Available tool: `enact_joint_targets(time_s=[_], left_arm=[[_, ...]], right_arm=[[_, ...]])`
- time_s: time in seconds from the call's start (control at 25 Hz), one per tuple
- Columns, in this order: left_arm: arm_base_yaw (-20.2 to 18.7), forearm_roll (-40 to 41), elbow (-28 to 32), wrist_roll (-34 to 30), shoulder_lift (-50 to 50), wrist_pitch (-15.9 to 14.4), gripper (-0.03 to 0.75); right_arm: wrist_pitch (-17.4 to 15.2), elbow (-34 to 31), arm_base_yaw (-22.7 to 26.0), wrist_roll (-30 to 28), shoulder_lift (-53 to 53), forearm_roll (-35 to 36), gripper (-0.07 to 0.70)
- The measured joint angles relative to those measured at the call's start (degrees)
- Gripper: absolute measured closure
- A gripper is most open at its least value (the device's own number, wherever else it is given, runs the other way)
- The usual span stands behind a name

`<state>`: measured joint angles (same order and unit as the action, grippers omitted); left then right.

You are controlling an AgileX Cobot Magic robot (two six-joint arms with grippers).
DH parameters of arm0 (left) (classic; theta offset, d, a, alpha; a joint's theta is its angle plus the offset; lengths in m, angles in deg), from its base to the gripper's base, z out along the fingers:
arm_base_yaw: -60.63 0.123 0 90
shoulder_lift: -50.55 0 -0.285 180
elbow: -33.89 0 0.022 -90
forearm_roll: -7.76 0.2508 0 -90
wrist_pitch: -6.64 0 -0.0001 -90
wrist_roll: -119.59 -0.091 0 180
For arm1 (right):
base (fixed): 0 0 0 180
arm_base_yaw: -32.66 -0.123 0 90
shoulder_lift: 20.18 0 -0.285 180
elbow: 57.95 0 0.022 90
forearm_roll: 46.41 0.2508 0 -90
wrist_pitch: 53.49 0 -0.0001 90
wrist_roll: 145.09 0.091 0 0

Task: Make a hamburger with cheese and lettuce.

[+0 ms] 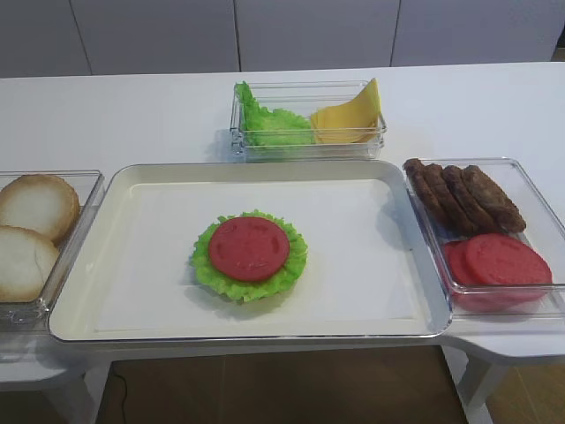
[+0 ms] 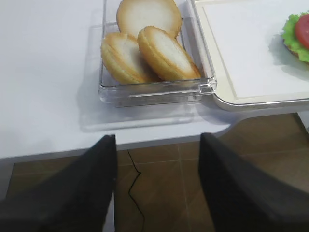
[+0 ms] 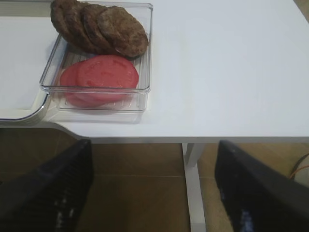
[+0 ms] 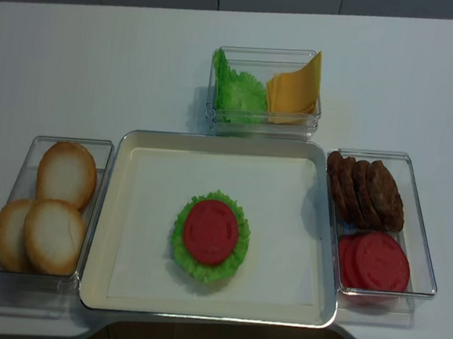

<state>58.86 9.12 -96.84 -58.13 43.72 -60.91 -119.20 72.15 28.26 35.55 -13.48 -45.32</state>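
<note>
The hamburger (image 1: 250,253) (image 4: 211,234) lies in the middle of the cream tray (image 1: 380,265): a red disc on a ruffled green leaf; its edge shows in the left wrist view (image 2: 299,36). More lettuce (image 1: 274,126) (image 4: 239,92) and the cheese (image 1: 349,119) (image 4: 293,91) stand in a clear box behind the tray. My right gripper (image 3: 152,193) hangs open out past the table's front edge, near the box of patties. My left gripper (image 2: 157,186) is open too, out past the edge in front of the bun box. Neither holds anything, and neither shows in the high views.
A clear box on the right holds brown patties (image 1: 463,196) (image 3: 99,26) and red discs (image 1: 496,261) (image 3: 99,77). A clear box on the left holds pale bun halves (image 1: 31,230) (image 2: 145,48). A table leg (image 3: 193,183) stands below the right corner.
</note>
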Motion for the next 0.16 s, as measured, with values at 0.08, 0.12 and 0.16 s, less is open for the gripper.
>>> enact_joint_targets(time_s=[0.08, 0.12, 0.16], left_arm=[[0.00, 0.00, 0.00, 0.00, 0.00, 0.00, 0.314], [0.00, 0.00, 0.00, 0.00, 0.00, 0.00, 0.314], [0.00, 0.00, 0.00, 0.00, 0.00, 0.00, 0.314]], right_arm=[[0.00, 0.00, 0.00, 0.00, 0.00, 0.00, 0.024], [0.00, 0.00, 0.00, 0.00, 0.00, 0.00, 0.028], [0.00, 0.00, 0.00, 0.00, 0.00, 0.00, 0.032]])
